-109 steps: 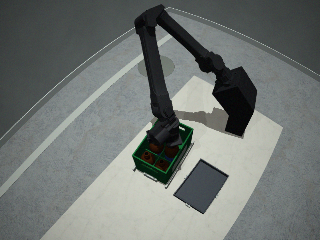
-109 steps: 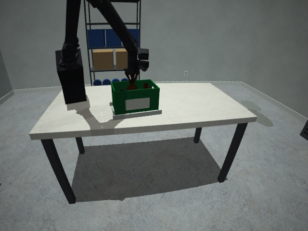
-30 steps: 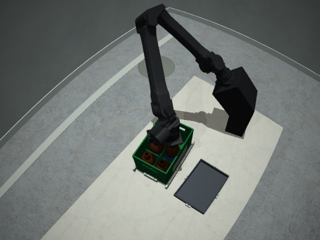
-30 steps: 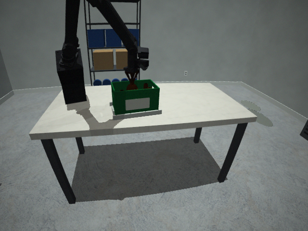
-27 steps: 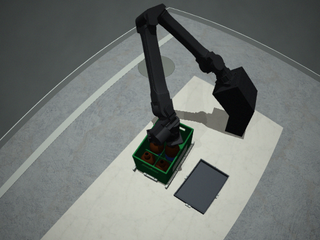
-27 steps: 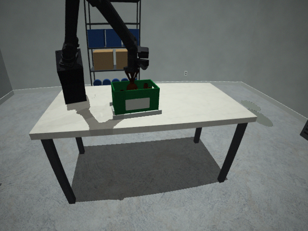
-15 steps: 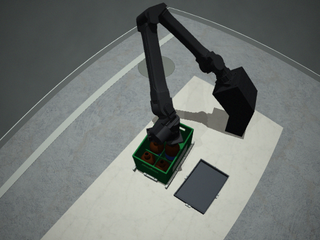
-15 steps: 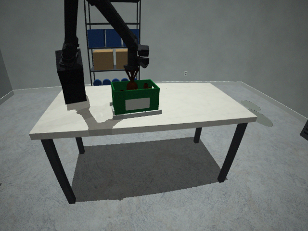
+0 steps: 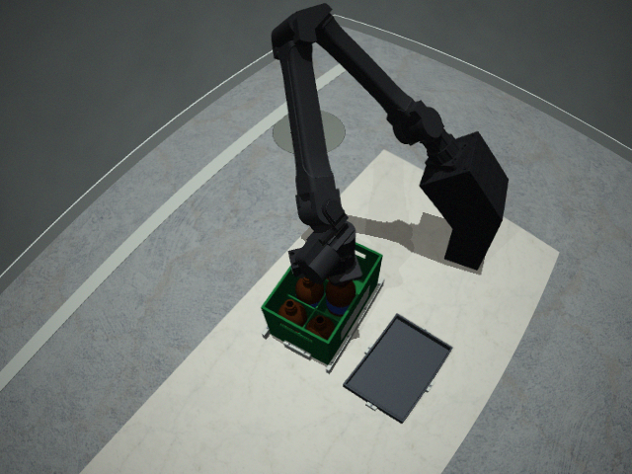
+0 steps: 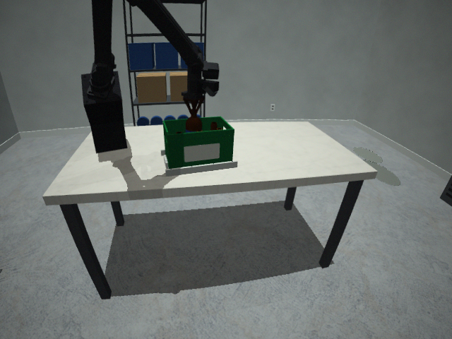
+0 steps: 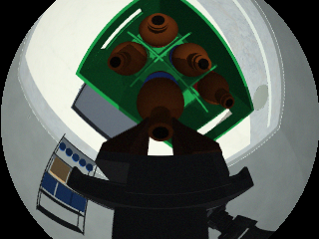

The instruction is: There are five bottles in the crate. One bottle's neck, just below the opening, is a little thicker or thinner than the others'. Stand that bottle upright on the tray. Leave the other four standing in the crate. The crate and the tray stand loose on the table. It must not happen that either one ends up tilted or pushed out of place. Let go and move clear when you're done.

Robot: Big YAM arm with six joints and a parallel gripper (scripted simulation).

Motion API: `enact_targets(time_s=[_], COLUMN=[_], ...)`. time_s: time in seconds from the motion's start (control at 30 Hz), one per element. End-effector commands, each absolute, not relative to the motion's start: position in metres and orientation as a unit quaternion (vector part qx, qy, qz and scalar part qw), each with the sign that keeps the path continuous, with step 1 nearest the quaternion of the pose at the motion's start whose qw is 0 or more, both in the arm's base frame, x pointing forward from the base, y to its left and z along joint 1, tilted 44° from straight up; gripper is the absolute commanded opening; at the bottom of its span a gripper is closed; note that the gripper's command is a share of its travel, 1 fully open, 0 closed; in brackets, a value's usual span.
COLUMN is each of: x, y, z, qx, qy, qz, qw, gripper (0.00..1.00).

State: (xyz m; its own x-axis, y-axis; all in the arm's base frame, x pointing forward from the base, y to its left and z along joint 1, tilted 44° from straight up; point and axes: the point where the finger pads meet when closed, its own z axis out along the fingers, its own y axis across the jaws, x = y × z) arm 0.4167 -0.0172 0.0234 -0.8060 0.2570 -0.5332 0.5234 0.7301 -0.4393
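In the top view, the black arm (image 9: 304, 117) (image 10: 166, 25) reaches down to a green crate (image 9: 294, 332) (image 10: 198, 149) (image 11: 92, 56) just below the middle of the frame. Its hand (image 10: 193, 109) (image 11: 160, 133) is grasping one brown bottle (image 9: 340, 293) (image 10: 193, 123) (image 11: 160, 102) by the neck; in the exterior view, left of centre, this bottle's rounded shoulder shows above the crate's near rim, its lower part hidden behind the wall. The other four bottles stand in the crate; in the wrist view their open mouths show at the top centre, upper left and upper right of the frame. I cannot tell from these views whose neck differs. The crate sits level on the pale bench (image 9: 224, 387) (image 10: 277, 149), with light strips (image 9: 355, 326) (image 10: 202, 167) along its foot. The dark tray (image 9: 397, 367) (image 11: 102, 112) lies flat at the lower right of the top view, apart from the crate, with no bottle on it.

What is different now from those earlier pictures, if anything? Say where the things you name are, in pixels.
The black gripper (image 11: 160, 133) and the brown glass-like bottle (image 9: 340, 294) (image 10: 193, 123) (image 11: 159, 102) between its fingers have risen a little, so more of that bottle shows above the rim of the green crate (image 9: 294, 326) (image 10: 198, 148) (image 11: 102, 90). No new grasp or release is visible. The crate and the flat dark grey tray (image 9: 398, 368) (image 11: 104, 111) stayed put.
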Motion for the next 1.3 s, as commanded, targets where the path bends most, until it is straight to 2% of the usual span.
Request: enact_targets(time_s=[0.0,1.27], x=[0.4323,0.4306], y=[0.0040,0.0109], z=[0.0488,0.0562], qx=[0.219,0.219], qy=[0.899,0.899], qz=[-0.281,-0.280], qw=[0.255,0.256], gripper=[0.00,0.00])
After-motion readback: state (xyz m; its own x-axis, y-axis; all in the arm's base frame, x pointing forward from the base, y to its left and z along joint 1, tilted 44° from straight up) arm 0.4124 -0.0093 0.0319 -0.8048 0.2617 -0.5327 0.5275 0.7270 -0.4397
